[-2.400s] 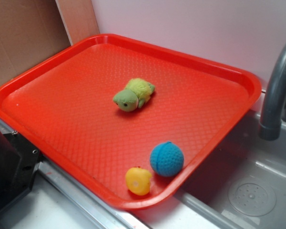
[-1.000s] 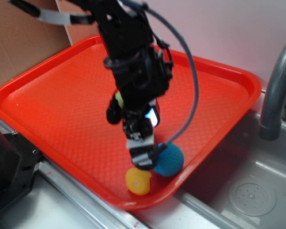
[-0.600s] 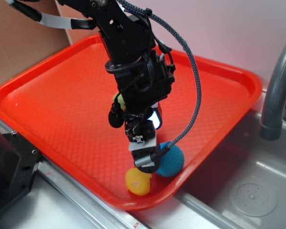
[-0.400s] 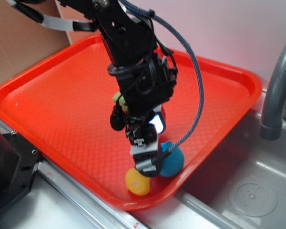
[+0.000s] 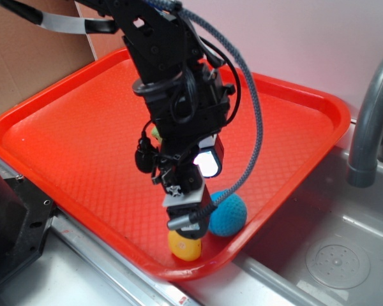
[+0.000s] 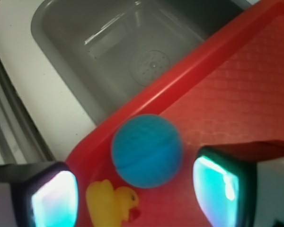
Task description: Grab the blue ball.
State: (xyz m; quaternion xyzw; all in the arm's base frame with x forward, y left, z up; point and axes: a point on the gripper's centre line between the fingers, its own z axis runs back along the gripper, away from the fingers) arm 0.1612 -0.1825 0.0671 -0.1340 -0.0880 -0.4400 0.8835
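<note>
The blue ball point(image 5: 230, 215) lies near the front right corner of the red tray point(image 5: 70, 146), with a yellow duck toy point(image 5: 184, 246) just left of it. My gripper point(image 5: 186, 221) hangs low over the tray, directly above the duck and at the ball's left side. In the wrist view the ball point(image 6: 147, 150) sits ahead of and between my two fingers point(image 6: 53, 197), closer to the right one, while the duck point(image 6: 111, 204) lies nearer the left one. The jaws stand wide open with nothing held.
A green plush turtle point(image 5: 155, 132) at the tray's middle is almost wholly hidden behind my arm. The tray rim point(image 6: 146, 97) runs just beyond the ball, with a grey sink basin point(image 5: 335, 255) and a faucet point(image 5: 370, 121) to the right.
The arm came into view over the tray and lowered beside the ball. In the last half second the gripper shifted slightly left, toward the yellow duck. The toys stayed put.
</note>
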